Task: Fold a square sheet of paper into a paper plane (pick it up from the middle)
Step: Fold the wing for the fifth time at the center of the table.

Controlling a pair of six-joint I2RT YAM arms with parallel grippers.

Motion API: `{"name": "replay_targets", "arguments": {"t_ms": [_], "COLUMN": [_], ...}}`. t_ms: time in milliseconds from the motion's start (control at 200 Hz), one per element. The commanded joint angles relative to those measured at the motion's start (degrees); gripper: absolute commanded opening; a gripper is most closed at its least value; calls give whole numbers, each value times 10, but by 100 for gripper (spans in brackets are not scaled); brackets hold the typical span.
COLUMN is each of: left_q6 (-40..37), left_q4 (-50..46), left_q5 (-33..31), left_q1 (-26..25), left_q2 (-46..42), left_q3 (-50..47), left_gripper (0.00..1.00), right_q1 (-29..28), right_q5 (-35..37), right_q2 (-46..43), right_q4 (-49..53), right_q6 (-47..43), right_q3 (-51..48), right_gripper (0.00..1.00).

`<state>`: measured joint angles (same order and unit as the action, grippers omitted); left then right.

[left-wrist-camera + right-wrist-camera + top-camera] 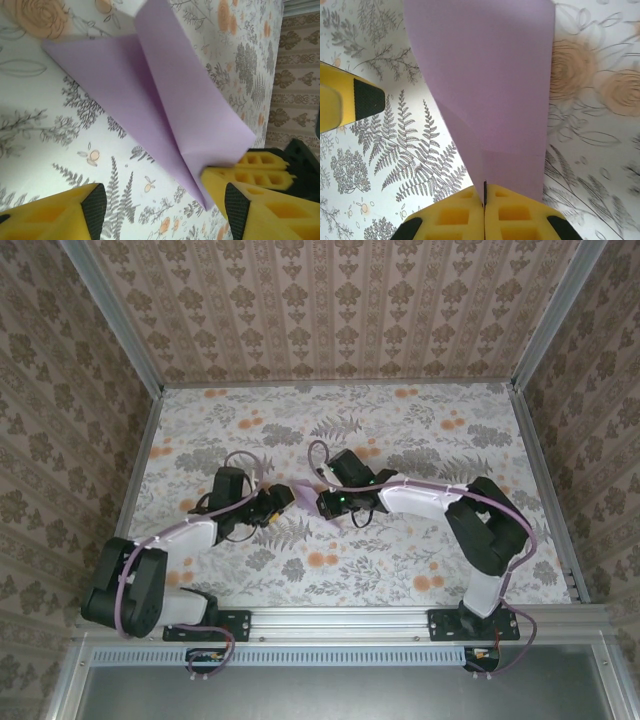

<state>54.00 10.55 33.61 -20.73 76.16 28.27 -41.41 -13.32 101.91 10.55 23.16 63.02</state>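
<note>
One thin, smooth lilac-purple paper sheet (490, 75), sharply creased to a point, sits mid-table, partly raised off the floral tabletop (420, 570). Right gripper (484, 200): two yellow latticed fingers pinched tight on its edge. Left gripper (165, 205): jaws apart, the paper beyond its two black pads (95, 202).

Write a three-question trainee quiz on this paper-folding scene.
1. True or false: the right gripper is shut on the paper.
2. The left gripper is: A) open, B) shut on the paper, C) shut on nothing.
3. Fill in: the paper's colour is ____.
Key: 1 true; 2 A; 3 purple.
</note>
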Motion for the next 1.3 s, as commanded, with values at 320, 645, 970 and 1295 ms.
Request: {"name": "replay_targets", "arguments": {"t_ms": [320,645,970,1295], "left_q6": [15,21,23,28], "left_q4": [46,54,53,53], "left_q5": [16,16,22,27], "left_q1": [-32,-33,-33,-32], "left_q2": [135,168,172,168], "left_q3": [54,61,63,64], "left_gripper": [22,18,18,18], "right_q1": [-19,-45,-70,-73], "right_q5": [44,90,133,133], "right_q2": [7,12,28,58], "right_q4": [-42,-164,-225,-233], "right_q6": [-96,-212,-296,-329], "right_q3": [-36,-76,-92,-79], "right_gripper": [21,42,38,36]}}
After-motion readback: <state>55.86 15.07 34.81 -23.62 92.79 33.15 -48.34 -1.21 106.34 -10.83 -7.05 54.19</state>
